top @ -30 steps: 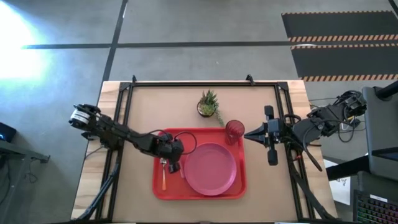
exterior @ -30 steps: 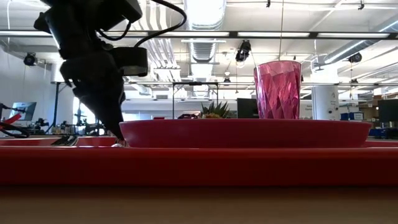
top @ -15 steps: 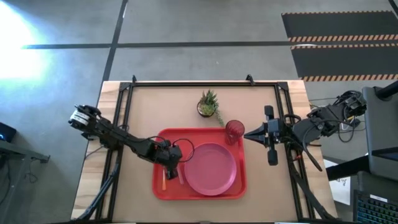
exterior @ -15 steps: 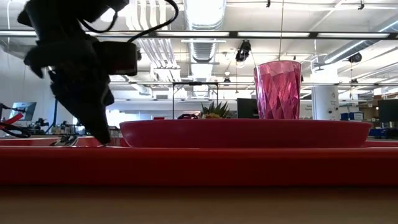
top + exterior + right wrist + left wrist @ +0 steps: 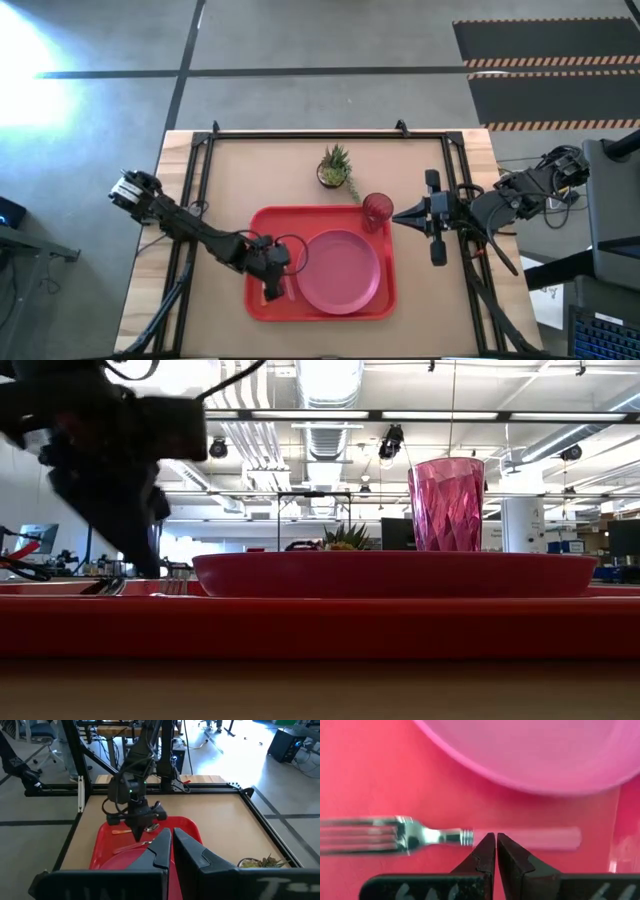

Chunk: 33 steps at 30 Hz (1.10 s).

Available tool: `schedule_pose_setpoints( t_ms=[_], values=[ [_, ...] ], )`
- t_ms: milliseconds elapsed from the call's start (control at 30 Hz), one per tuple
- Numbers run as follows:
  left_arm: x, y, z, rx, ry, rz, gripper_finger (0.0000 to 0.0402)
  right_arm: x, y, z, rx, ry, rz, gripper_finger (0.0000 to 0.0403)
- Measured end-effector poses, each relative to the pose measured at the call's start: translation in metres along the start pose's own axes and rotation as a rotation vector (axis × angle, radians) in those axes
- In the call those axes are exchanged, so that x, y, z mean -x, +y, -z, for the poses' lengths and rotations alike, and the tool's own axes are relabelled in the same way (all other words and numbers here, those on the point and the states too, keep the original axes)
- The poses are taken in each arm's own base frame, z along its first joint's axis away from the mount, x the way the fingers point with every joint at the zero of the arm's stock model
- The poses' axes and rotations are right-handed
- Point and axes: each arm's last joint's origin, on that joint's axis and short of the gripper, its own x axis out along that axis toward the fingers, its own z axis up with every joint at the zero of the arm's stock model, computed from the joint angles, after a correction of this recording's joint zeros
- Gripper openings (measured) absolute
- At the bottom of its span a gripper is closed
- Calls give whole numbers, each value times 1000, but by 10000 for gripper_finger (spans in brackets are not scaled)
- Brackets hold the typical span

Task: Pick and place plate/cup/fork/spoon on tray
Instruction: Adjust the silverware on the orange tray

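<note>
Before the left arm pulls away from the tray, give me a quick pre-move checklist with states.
1. Fork flat on the tray, beside the plate: ok.
2. Left end effector shut and empty, above the fork: ok.
3. Spoon on tray: ok.
4. Cup upright in the tray's corner: ok.
5. Right end effector parked off the tray, near the cup: ok.

One tray (image 5: 262,222), one plate (image 5: 340,270), one cup (image 5: 377,211), one fork (image 5: 445,837), one potted plant (image 5: 336,167) and two grippers, left gripper (image 5: 274,283) and right gripper (image 5: 402,215), are counted.
</note>
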Motion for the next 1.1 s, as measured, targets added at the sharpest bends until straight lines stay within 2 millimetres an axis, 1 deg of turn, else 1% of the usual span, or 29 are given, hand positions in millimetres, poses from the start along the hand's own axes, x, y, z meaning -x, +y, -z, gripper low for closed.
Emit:
schedule_pose_setpoints(
  t_ms=[100,167,300,433,700,867,1100],
  values=[
    [3,-4,-7,-37,-47,-16,0,0,0,0,-1,0,0,9],
    [3,-2,-10,-43,-63,-28,0,0,0,0,-1,0,0,9],
    [-2,3,-8,-50,-16,-58,0,0,0,0,-3,-4,-1,9],
    [-9,2,-6,-60,3,-57,0,-1,1,-1,-4,-6,-1,9],
    [-16,-4,-13,-73,-44,-21,0,-2,1,-2,-8,-13,-3,9],
    [-22,-5,-10,-75,10,2,0,-2,1,-2,-13,-19,-4,9],
    [-23,-8,-4,-87,62,39,0,-2,1,-2,-23,-19,-4,9]
  ],
)
